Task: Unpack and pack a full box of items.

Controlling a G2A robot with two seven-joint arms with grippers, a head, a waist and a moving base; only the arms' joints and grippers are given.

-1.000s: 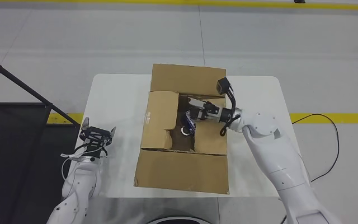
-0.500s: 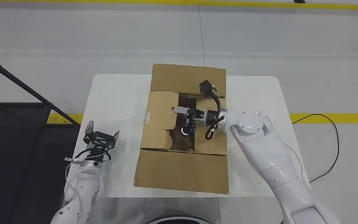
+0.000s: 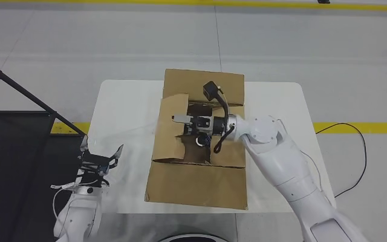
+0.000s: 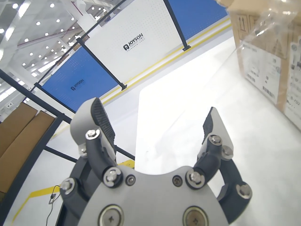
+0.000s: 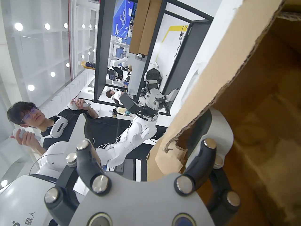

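over the last second the right arm has swung leftward across the box [image 3: 196, 184], and the left arm has drawn back toward the near left corner of the desk [image 3: 127, 103].

the desk is a smooth white rectangle standing on a pale grey floor [image 3: 91, 42] marked with a yellow line [image 3: 351, 127]. a black frame [image 3: 24, 91] with a dark panel stands to the left.

the box is brown corrugated cardboard in the middle of the desk, its near and far flaps folded outward. printed labels cover the side seen in the left wrist view, and a clear film [image 4: 268, 17] lies crumpled against that corner. a blue and white item [image 3: 203, 140] shows in the dark opening, partly hidden under the right wrist.

the right pincer [image 3: 180, 124] sits at the inner left flap [image 3: 172, 115]. in the right wrist view its fingers are spread wide and released, one outside and one inside the flap's torn, ragged edge [image 5: 235, 55], not clenched on it.

the left pincer [image 3: 101, 151] hangs at the desk's left edge, well apart from the box. its ribbed black pads [image 4: 101, 116] are splayed, grasping nothing.
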